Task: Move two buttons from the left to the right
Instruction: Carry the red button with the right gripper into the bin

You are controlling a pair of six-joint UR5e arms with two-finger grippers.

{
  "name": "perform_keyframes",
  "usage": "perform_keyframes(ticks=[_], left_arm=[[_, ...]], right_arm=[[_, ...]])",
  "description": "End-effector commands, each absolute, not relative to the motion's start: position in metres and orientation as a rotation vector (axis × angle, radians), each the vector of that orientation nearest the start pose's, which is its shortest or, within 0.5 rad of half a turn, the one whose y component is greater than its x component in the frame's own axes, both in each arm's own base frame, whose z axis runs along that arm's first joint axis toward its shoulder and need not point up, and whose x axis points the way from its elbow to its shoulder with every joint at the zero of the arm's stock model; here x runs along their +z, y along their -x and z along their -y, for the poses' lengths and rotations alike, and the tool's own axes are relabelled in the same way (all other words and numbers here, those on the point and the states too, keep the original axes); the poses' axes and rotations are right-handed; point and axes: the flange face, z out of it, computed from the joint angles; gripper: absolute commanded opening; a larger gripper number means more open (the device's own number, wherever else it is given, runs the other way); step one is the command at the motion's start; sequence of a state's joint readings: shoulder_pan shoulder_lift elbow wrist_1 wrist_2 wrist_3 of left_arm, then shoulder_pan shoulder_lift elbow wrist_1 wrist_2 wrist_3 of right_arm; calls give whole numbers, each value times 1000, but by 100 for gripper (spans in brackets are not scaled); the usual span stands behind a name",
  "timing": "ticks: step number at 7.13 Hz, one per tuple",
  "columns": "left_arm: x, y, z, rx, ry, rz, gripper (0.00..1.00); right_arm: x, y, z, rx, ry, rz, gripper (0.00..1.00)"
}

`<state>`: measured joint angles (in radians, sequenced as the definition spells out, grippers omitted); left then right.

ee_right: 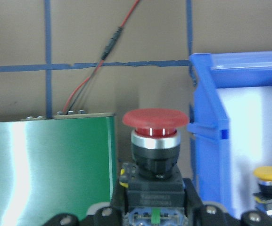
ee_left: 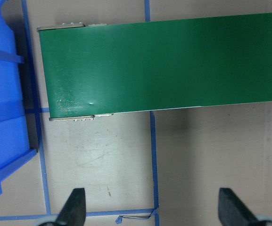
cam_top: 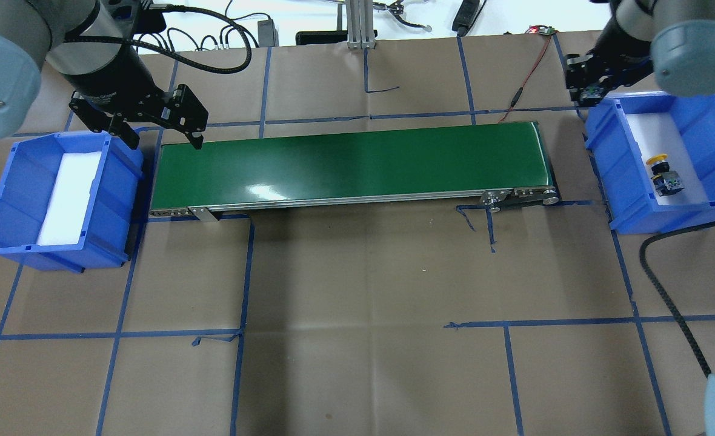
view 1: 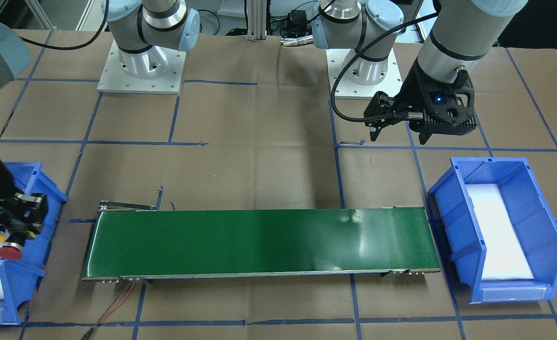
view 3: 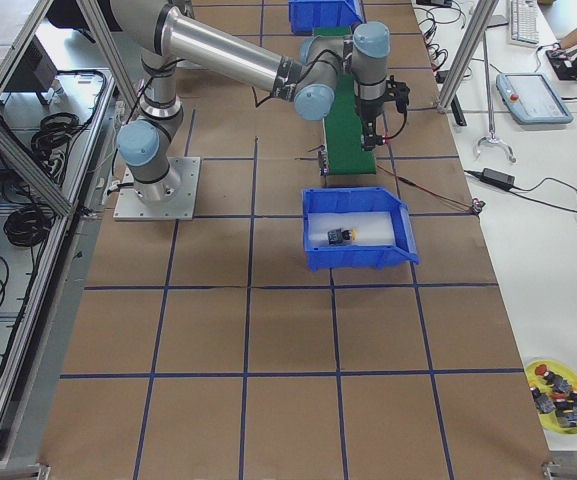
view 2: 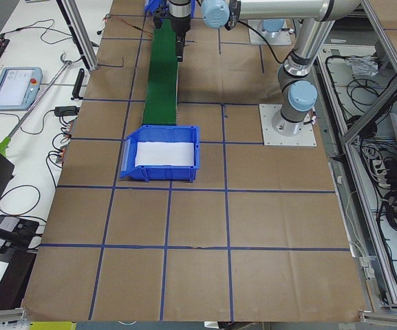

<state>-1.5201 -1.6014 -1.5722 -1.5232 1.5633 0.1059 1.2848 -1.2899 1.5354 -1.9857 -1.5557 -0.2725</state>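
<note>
My right gripper [cam_top: 589, 92] is shut on the red-capped button [ee_right: 155, 141], held cap outward above the conveyor's right end, beside the right blue bin [cam_top: 621, 163]. In the front view the red cap [view 1: 8, 251] shows below that gripper [view 1: 21, 212]. The yellow-capped button [cam_top: 661, 172] lies on the white pad inside the right bin and also shows in the right wrist view [ee_right: 267, 181]. My left gripper [cam_top: 166, 144] is open and empty above the left end of the green conveyor belt [cam_top: 351, 163]; its fingers [ee_left: 74, 207] stand wide apart.
The left blue bin [cam_top: 6, 200] holds only a white pad. A red and black wire [cam_top: 524, 85] runs from the conveyor's right end to the table's back. A yellow plate [view 3: 560, 395] with several spare buttons sits far off on the right side.
</note>
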Motion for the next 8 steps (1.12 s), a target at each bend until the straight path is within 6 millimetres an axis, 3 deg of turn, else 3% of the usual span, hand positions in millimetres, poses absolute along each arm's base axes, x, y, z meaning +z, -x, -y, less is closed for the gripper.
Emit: perform_keyframes(ticks=[1,2,5,6,8], left_arm=[[477,108,512,-25,-87,-3148,99],[477,108,512,-25,-87,-3147,100],[476,107,513,-23,-85,-3153,99],[476,107,513,-23,-85,-3153,99],[476,107,513,-21,-85,-3153,99]], right_arm=[[388,153,624,-228,165,-3192,4],[369,187,624,-196,176,-3184,4],[282,205,646,-117,166,-3158,4],[263,208,651,-103,163,-3153,4],[247,212,661,-117,154,-3156,4]])
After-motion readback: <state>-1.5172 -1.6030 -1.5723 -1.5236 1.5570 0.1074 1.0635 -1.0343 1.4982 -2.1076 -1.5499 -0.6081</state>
